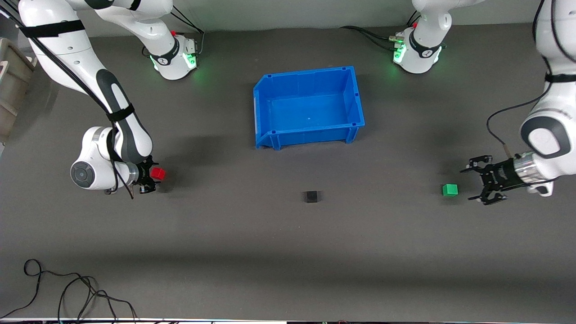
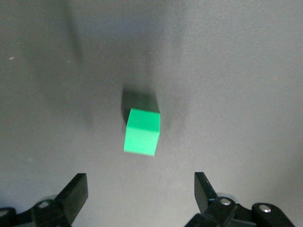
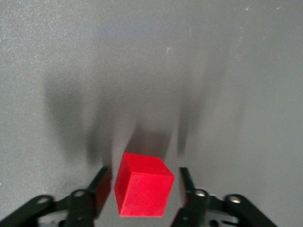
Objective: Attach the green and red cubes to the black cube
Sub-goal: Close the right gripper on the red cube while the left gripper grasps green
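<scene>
The red cube [image 1: 158, 173] lies on the dark grey mat toward the right arm's end of the table. My right gripper [image 1: 150, 179] is low at it, open, its fingers either side of the red cube [image 3: 143, 190] with narrow gaps. The green cube [image 1: 450, 190] lies toward the left arm's end. My left gripper [image 1: 466, 184] is open wide just beside it; in the left wrist view the green cube [image 2: 142, 131] sits a little ahead of the gripper [image 2: 141, 182], not between the fingers. The black cube [image 1: 311, 196] sits alone between the two, nearer the front camera than the bin.
An empty blue bin [image 1: 270, 90] stands mid-table, near the robots' bases. Loose black cables [image 1: 67, 292] lie at the mat's front corner at the right arm's end. A beige crate [image 1: 11, 85] sits off the table edge there.
</scene>
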Action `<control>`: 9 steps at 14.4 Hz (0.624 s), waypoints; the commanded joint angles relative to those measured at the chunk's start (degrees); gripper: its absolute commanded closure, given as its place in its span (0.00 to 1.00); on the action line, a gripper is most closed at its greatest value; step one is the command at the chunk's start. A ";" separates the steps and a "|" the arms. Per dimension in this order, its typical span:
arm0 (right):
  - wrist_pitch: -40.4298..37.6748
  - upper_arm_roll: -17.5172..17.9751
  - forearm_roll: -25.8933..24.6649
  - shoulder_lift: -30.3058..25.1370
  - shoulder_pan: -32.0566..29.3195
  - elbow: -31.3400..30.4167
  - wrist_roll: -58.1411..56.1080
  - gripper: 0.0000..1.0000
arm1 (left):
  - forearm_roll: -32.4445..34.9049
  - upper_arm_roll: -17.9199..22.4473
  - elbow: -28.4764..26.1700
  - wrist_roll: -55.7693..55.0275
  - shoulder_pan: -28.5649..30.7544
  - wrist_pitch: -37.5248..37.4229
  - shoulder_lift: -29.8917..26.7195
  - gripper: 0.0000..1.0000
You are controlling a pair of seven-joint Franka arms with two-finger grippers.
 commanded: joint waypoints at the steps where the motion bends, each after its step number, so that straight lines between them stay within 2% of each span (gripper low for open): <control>1: 0.42 -0.16 0.15 -0.63 0.44 -0.38 0.14 0.37 | -1.39 0.34 -0.77 5.26 -1.02 2.45 1.95 0.00; 7: 0.16 -0.25 -0.30 -1.07 0.35 -0.38 -1.27 0.34 | -5.08 0.17 -1.30 13.63 -0.75 4.55 4.94 0.00; 9: 0.16 -0.25 -1.52 -1.16 0.35 -0.47 -1.18 0.38 | -5.08 0.17 -1.30 14.50 -0.66 4.91 5.64 0.00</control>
